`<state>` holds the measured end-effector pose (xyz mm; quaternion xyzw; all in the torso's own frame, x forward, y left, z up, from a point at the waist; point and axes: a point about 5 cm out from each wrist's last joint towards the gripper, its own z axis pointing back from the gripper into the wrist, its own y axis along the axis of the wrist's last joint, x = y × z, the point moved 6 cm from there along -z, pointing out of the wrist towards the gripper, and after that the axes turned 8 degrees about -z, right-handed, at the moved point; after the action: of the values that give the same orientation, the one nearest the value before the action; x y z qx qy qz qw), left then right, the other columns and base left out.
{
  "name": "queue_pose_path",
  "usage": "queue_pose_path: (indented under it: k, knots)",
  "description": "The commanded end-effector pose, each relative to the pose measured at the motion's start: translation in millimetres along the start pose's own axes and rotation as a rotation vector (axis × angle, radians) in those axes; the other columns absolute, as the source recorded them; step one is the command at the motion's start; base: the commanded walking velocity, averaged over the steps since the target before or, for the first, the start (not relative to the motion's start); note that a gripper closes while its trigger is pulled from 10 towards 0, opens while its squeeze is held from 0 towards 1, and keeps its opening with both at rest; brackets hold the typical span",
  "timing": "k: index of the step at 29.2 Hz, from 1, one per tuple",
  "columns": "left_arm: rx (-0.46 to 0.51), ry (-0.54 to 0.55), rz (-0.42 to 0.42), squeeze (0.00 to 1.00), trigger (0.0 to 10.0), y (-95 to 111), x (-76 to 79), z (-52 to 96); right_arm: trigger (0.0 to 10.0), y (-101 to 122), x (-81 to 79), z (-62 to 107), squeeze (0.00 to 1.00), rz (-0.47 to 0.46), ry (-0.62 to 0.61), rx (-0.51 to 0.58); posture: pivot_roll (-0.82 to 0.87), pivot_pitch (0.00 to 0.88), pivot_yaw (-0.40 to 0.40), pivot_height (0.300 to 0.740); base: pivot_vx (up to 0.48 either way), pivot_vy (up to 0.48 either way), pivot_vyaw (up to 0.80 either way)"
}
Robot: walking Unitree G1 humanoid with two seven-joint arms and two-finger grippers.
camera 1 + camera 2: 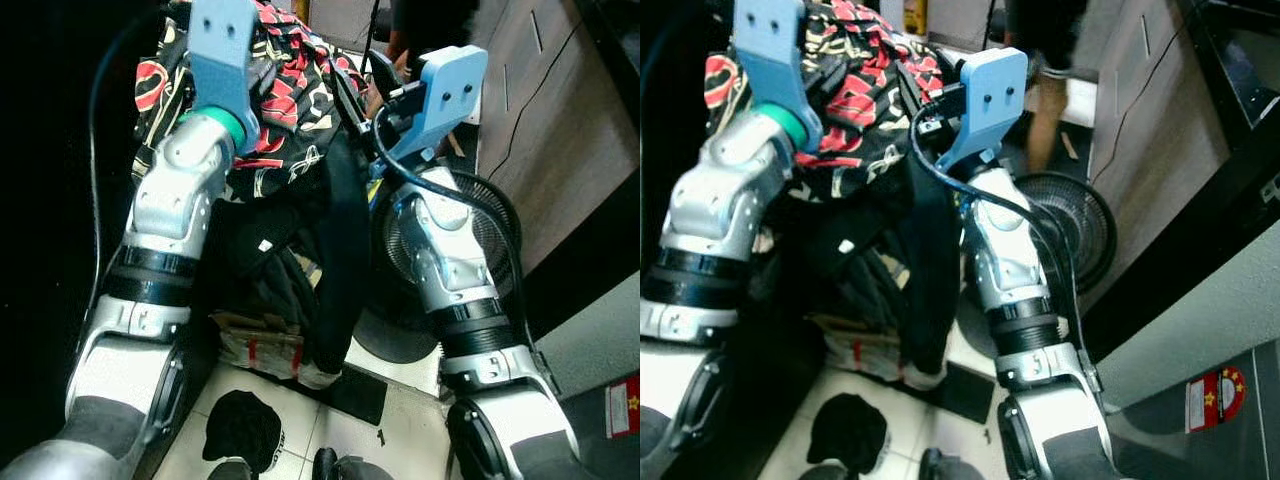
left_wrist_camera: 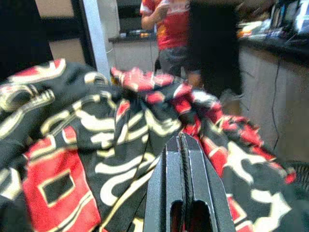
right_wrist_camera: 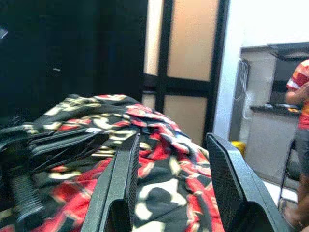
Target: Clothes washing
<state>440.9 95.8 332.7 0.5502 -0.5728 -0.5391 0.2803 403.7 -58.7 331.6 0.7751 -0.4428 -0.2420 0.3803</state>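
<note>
I hold both arms raised in front of me with a bundle of clothes between them. My left end effector has its fingers pressed together, lying against a red, black and cream patterned shirt that tops the bundle. My right end effector has its fingers spread apart, with the same shirt lying just beyond and below them. Under the shirt, dark clothes hang down between my arms toward the floor.

The floor is pale tile. A black cap lies on it near my feet, and a folded bundle with red marks sits just under the hanging clothes. A black floor fan stands beside my right arm, next to a brown wooden cabinet.

A person in a red shirt stands further off by a dark tabletop. Beyond my right fingers, a dark-framed door with tan panels meets a white wall.
</note>
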Motion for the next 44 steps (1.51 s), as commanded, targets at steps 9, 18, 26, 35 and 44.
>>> queue_pose_path:
  k: [9,18,26,35,44]
  knots:
    - [-0.172,-0.041,0.035,0.31,10.0,-54,10.3,0.8,10.0,-2,10.8,1.1,0.00,0.003,-0.039,-0.005,0.15,0.047,-0.023,0.740,0.000,0.000,0.00]
    - [0.072,0.057,0.006,0.00,10.0,21,-25.7,-4.7,10.0,14,12.0,-9.7,0.00,0.021,-0.026,0.042,0.15,0.047,-0.027,0.740,0.000,0.000,0.00]
    - [0.216,0.041,-0.083,0.00,10.0,48,-30.2,16.9,10.0,63,22.0,-27.1,0.00,0.154,-0.010,0.179,0.15,0.045,-0.019,0.740,0.000,0.000,0.00]
    - [0.218,0.079,-0.136,0.00,10.0,41,-35.3,30.3,10.0,10,16.0,-58.2,0.00,0.081,-0.006,-0.088,0.18,0.030,-0.049,0.740,0.000,0.000,0.00]
    - [0.217,0.114,-0.139,0.00,10.0,40,-46.5,40.7,10.0,-48,-29.0,-50.2,0.26,-0.098,0.120,-0.311,0.18,0.024,-0.050,0.740,0.000,0.000,0.00]
